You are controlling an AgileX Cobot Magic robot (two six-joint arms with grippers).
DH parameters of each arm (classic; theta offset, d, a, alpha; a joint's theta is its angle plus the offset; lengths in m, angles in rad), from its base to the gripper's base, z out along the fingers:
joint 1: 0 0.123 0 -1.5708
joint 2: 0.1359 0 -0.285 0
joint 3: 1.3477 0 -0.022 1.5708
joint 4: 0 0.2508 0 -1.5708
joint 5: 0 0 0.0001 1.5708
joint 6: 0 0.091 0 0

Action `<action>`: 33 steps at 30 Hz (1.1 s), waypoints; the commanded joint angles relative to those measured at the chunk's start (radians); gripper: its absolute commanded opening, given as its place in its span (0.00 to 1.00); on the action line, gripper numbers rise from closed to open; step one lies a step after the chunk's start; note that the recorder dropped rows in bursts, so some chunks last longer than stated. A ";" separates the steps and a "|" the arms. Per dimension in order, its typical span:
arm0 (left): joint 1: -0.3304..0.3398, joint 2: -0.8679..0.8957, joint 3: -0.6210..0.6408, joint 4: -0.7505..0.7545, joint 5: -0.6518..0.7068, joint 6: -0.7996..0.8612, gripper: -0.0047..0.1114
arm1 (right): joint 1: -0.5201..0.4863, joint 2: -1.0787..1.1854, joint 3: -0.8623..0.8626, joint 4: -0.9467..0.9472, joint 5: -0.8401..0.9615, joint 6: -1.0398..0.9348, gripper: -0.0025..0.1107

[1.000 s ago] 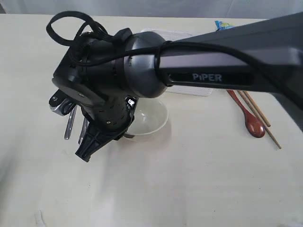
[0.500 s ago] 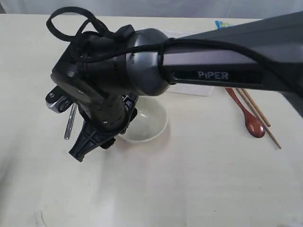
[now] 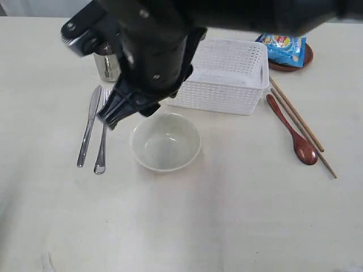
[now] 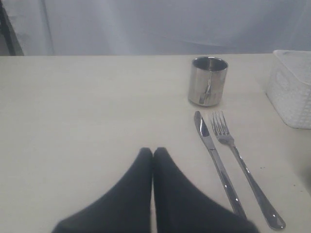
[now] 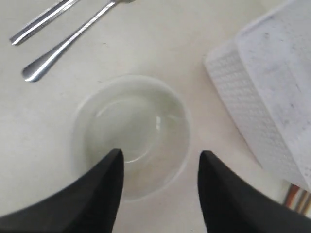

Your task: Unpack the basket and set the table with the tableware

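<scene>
Right hand (image 5: 161,154): jaws wide, holding nothing, poised over white bowl (image 3: 165,141). The bowl stands on the tabletop (image 3: 238,215) just in front of the basket (image 3: 224,93). Left hand (image 4: 153,151): fingers pressed together, empty. Knife (image 3: 89,124) and fork (image 3: 103,136) lie side by side left of the bowl, with the steel cup (image 3: 106,65) behind them. Spoon (image 3: 292,131) and chopsticks (image 3: 311,134) lie right of the basket. Blue bag (image 3: 285,48) sits on brown plate (image 3: 295,65); its print is too small to read.

Glossy black arm (image 3: 153,45), matte black claw (image 5: 160,156), tapered pointed fingers (image 5: 104,194)
</scene>
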 commanded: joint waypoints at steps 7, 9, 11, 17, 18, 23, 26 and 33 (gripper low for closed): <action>0.002 -0.003 0.003 0.009 -0.011 -0.004 0.04 | -0.294 -0.072 -0.008 -0.013 0.129 0.001 0.43; 0.002 -0.003 0.003 0.009 -0.011 -0.004 0.04 | -0.344 -0.072 -0.008 -0.003 0.129 0.001 0.43; 0.002 -0.003 0.003 0.009 -0.011 -0.004 0.04 | -0.401 -0.072 -0.008 0.021 0.129 0.001 0.43; 0.002 -0.003 0.003 0.009 -0.011 -0.004 0.04 | -0.546 -0.074 0.022 0.127 0.117 -0.038 0.43; 0.002 -0.003 0.003 0.009 -0.011 -0.004 0.04 | -0.564 -0.076 0.041 0.146 0.106 -0.043 0.43; 0.002 -0.003 0.003 0.009 -0.011 -0.004 0.04 | -0.693 -0.080 0.320 0.202 -0.121 -0.070 0.43; 0.002 -0.003 0.003 0.009 -0.011 -0.004 0.04 | -0.748 -0.068 0.456 0.217 -0.276 -0.075 0.43; 0.002 -0.003 0.003 0.009 -0.011 -0.004 0.04 | -0.771 0.042 0.511 0.227 -0.405 -0.155 0.43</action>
